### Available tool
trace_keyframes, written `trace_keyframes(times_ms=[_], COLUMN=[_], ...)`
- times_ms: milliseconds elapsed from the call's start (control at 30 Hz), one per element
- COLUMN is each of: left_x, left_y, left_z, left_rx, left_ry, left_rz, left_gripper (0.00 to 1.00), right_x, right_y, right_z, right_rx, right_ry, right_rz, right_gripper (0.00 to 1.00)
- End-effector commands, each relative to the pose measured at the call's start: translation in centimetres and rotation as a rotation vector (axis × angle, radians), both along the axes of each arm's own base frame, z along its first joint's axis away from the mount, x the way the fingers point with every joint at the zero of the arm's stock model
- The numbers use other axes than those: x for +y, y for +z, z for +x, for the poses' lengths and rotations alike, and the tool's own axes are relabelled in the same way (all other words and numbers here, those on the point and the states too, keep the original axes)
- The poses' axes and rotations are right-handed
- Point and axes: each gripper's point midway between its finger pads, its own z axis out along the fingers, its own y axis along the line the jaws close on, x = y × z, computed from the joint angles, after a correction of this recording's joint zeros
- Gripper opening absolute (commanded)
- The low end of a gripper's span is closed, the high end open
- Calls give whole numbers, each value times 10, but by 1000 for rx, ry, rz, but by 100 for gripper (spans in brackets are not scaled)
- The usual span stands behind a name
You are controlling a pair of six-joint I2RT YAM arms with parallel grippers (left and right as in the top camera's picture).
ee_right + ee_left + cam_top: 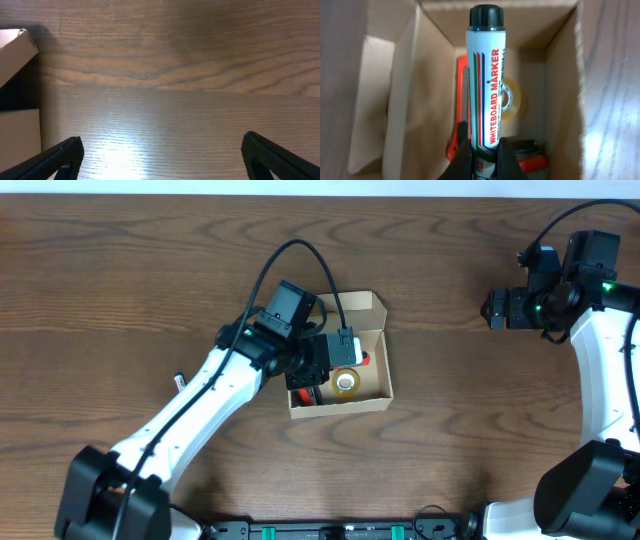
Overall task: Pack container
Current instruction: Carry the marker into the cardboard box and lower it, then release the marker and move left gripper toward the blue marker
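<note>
The tan cardboard container (380,386) stands open in the middle of the table, its lid flap folded back. Inside lie a roll of clear tape (346,382) and an orange cutter (460,95). My left gripper (483,152) is shut on a white whiteboard marker (485,85) with a black cap and holds it over the container's inside (432,90). In the overhead view the left gripper (318,365) covers the container's left part. My right gripper (162,150) is open and empty above bare wood at the far right (497,308). The container's edge shows at left (17,45).
A small whitish pen-like thing (180,381) lies on the table left of the left arm. The wooden table (450,440) spreads between the container and the right arm.
</note>
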Motion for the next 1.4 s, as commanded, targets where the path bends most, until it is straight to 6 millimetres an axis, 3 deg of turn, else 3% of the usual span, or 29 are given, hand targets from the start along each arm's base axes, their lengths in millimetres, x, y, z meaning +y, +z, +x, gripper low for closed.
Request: trace_keyframes(times_ms=[0,433,467,500,600,733,867,1000,1100,1167,1267,1367], left_x=[0,3,4,5,6,5,3,-2,6,20,60,102], left_y=[-10,-68,-72,-75,-78,-74,-58,-17,16,36,60,65], left_z=[11,9,8,8,5,6,10,19,26,32,42,39], left_rx=[-22,116,127,142,164,159,141,104,65,46,23,62], left_ry=[-11,9,17,30,45,55,64,116,202,328,617,800], left_rz=[48,130,138,142,147,140,123,72,68,83,115,154], left_gripper=[6,6,11,27,31,46,50,54,54,60,98,95], right_x=[-3,0,0,0,0,0,1,1,1,1,1,1], right_y=[-4,-3,-3,-4,-4,-4,-5,-5,-5,-5,-6,-6], right_z=[0,1,1,0,0,-1,-2,-2,-2,-3,-5,-5], right_rx=[8,5,5,6,9,12,17,19,19,22,28,31], right_ry=[-17,-11,-11,-11,-11,-11,-11,-10,-11,-10,-10,-10], right_rz=[4,18,18,18,19,20,21,22,21,22,24,24], right_gripper=[94,94,94,94,94,94,94,94,94,94,94,94])
